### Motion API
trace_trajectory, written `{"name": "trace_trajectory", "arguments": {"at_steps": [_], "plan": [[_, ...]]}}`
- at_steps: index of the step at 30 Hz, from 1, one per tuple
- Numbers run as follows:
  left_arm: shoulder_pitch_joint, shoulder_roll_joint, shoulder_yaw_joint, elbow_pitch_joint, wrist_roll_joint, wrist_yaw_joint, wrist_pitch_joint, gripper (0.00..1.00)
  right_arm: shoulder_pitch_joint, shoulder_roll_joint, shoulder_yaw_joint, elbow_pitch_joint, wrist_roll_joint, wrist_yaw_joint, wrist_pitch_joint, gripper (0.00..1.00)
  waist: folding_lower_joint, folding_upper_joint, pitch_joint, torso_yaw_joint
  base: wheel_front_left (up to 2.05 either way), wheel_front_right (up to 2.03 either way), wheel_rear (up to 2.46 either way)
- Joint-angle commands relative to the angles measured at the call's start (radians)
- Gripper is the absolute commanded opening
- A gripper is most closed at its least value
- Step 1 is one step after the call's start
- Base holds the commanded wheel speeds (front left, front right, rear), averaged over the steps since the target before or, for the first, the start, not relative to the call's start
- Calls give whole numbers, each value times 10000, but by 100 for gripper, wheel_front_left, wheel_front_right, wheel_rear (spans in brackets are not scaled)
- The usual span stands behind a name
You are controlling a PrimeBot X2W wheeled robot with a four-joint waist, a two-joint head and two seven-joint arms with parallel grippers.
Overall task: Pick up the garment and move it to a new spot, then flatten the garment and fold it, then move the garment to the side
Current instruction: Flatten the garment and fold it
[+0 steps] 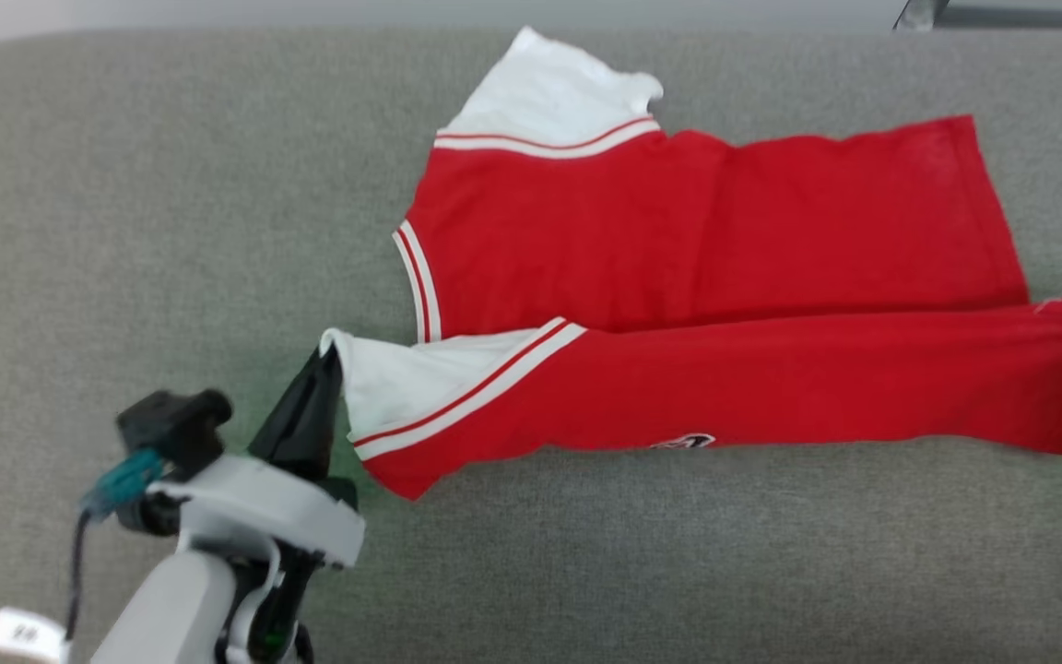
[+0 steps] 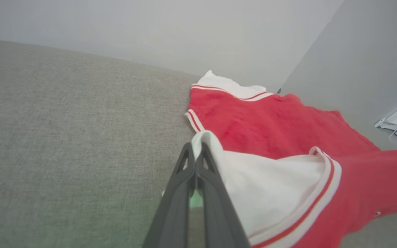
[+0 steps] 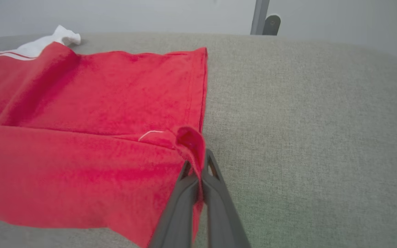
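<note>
Grey fabric covers the table. The garment lies on it from centre out to 3 o'clock in the head view, and its near long edge appears raised and stretched. Risk: each grip takes only a thin margin of cloth, so added tension could pull the white sleeve or the hem corner free. Unequal travel of the two arms would likely skew the fold or drag the flat half. The left tool, at 8 o'clock of the garment, is fully closed on the white sleeve. The right tool, at 4 o'clock, is fully closed on the hem corner.
</note>
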Motion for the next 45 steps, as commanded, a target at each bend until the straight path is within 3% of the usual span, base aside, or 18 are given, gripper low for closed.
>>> {"name": "trace_trajectory", "arguments": {"at_steps": [1, 9, 18, 19, 20, 21, 22, 26, 33, 39, 45], "plan": [[-379, -49, -118, 500, 238, -60, -100, 0, -331, 128, 55, 253, -276, -25, 4, 0, 0, 0, 496, 29, 0, 0, 0], [-1454, -417, -592, 2166, 830, -331, -657, 0, -1004, 455, 572, 904, -798, -23, -96, 0, 0, 0, 1116, 199, 0, 0, 0], [-1865, -522, -639, 2942, 907, -535, -955, 0, -1015, 553, 834, 1455, -905, -23, -389, 0, 0, 0, 1079, 334, 0, 0, 0], [-1870, -508, -630, 2975, 913, -543, -992, 3, -1002, 588, 858, 1473, -882, -22, -466, 11, 0, 0, 1013, 340, 0, 0, 0], [-1881, -490, -614, 2975, 928, -555, -1016, 42, -983, 621, 842, 1497, -889, -22, -571, 32, 0, 0, 924, 353, 0, 0, 0], [-1875, -465, -615, 2950, 943, -576, -1047, 74, -947, 642, 806, 1526, -897, -22, -684, 74, 0, 0, 827, 368, 0, 0, 0], [-1861, -432, -625, 2907, 936, -599, -1034, 100, -892, 666, 747, 1552, -899, -22, -782, 100, 0, 0, 721, 383, 0, 0, 0], [-1842, -111, -747, 2525, 1068, -665, -709, 100, -740, 799, 483, 1508, -1018, -22, -1164, 100, 0, 0, 299, 440, 0, 0, 0], [-1959, 1046, -684, 1069, 1174, -464, 696, 100, -473, 1121, -114, 1006, -1329, -22, -1730, 100, 0, 0, -324, 398, 0, 0, 0], [-2076, 2151, -966, -473, 671, -663, 3531, 100, -318, 1518, -848, 240, -1692, -22, -2203, 100, 0, 0, -768, 428, 0, 0, 0], [-1781, 2580, -1420, -1282, -1076, -580, 7255, 100, -268, 1937, -1230, -519, -2014, -20, -2005, 100, 0, 0, -819, 264, 0, 0, 0]]}}
